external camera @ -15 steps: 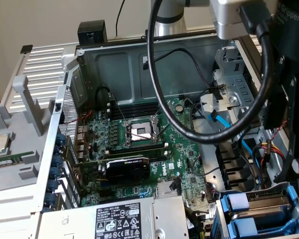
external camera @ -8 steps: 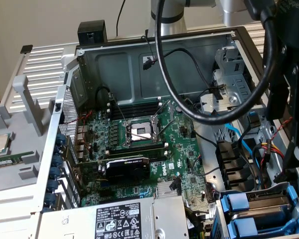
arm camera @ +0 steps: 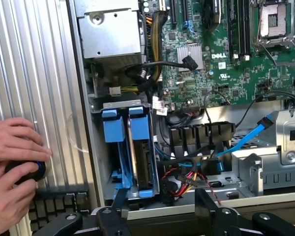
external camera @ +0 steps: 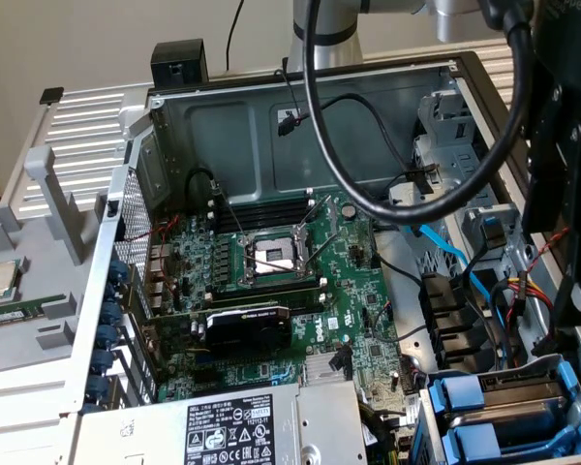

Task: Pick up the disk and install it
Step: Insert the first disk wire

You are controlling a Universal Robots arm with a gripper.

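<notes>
Gripper point(arm camera: 162, 196): my jaws spread wide, nothing held
Disk point(arm camera: 139, 157): on edge in bay point(arm camera: 122, 104), near my jaws
Progress: looks slotted in; seating unconfirmed

One open computer case point(external camera: 271, 107) is lying in the exterior view, holding one motherboard point(external camera: 368, 329), one graphics card point(external camera: 247, 327) and one grey power box point(external camera: 223, 426) at six o'clock. Two blue drive frames point(external camera: 470, 399) are sitting at five o'clock, and one loose chip point(external camera: 0, 279) is resting at nine o'clock. In the wrist view, one disk point(arm camera: 139, 157) is standing in a frame and two hands point(arm camera: 14, 140) are showing.
</notes>
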